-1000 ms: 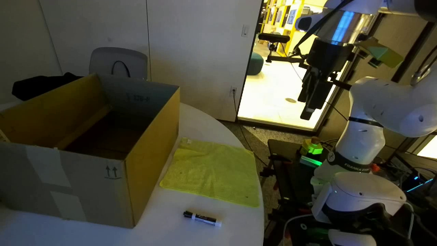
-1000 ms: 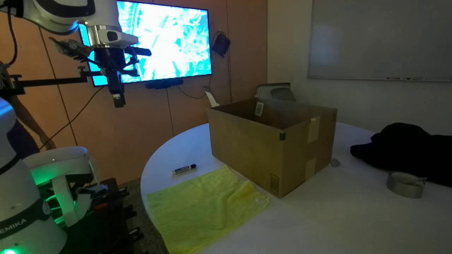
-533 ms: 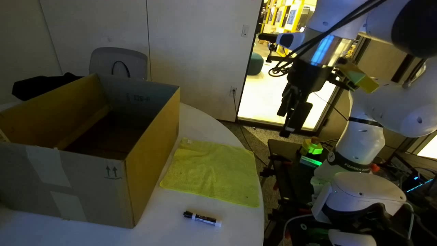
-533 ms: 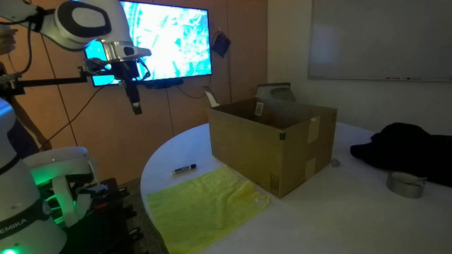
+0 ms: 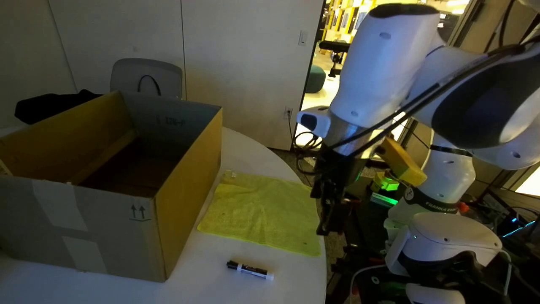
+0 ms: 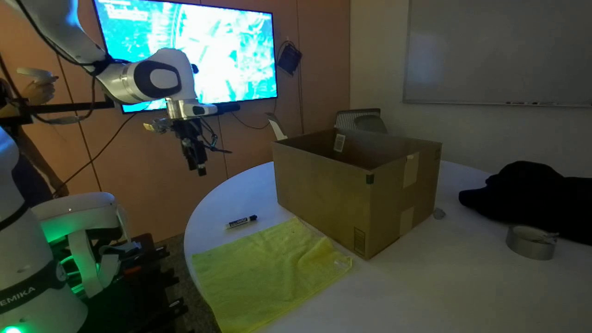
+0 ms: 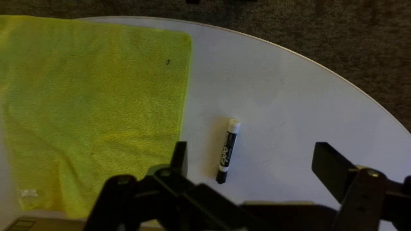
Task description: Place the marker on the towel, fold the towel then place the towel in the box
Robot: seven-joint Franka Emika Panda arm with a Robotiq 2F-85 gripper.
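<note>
The Expo marker (image 7: 228,150) lies on the white table (image 7: 276,93) beside the yellow towel (image 7: 106,102). The gripper (image 7: 251,158) hangs empty, fingers (image 7: 330,168) wide; an off-centre descent (the marker shows nearer one finger) could roll it.

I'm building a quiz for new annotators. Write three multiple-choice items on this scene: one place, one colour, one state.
1. Where does the marker lie?
A) On the table, beside the towel
B) On the towel
C) Under the towel

2. What colour is the towel?
A) Blue
B) Red
C) Yellow

3. How does the hand stand?
A) Shut on the marker
B) Open, holding nothing
C) Shut on the towel

1: A, bare table shows between marker and towel.
2: C, it shows yellow in all three views.
3: B, it is spread wide in the wrist view, nothing gripped.
</note>
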